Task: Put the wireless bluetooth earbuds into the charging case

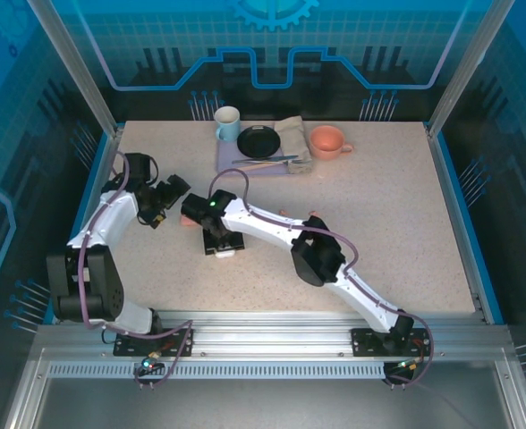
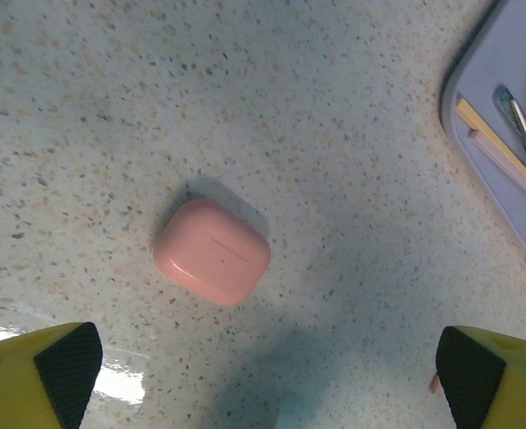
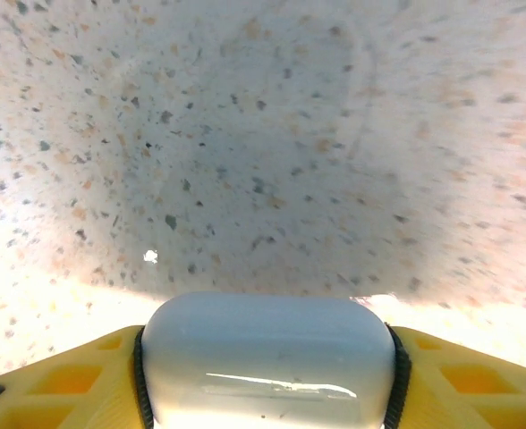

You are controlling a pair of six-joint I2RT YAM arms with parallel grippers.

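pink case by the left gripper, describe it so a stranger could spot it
On the speckled table, look left of centre, ahead of the open left gripper. The pink case lies there shut, a glossy rounded block, unlike the white case held in the right gripper.

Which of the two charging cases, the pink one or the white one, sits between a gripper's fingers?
The white case, held in the right gripper; the pink case lies free on the table.

Bright overhead light; the pink case (image 2: pixel 212 252) throws a soft shadow on its far side, glare shines lower-left of it, and the right wrist view looks blurry and washed-out.
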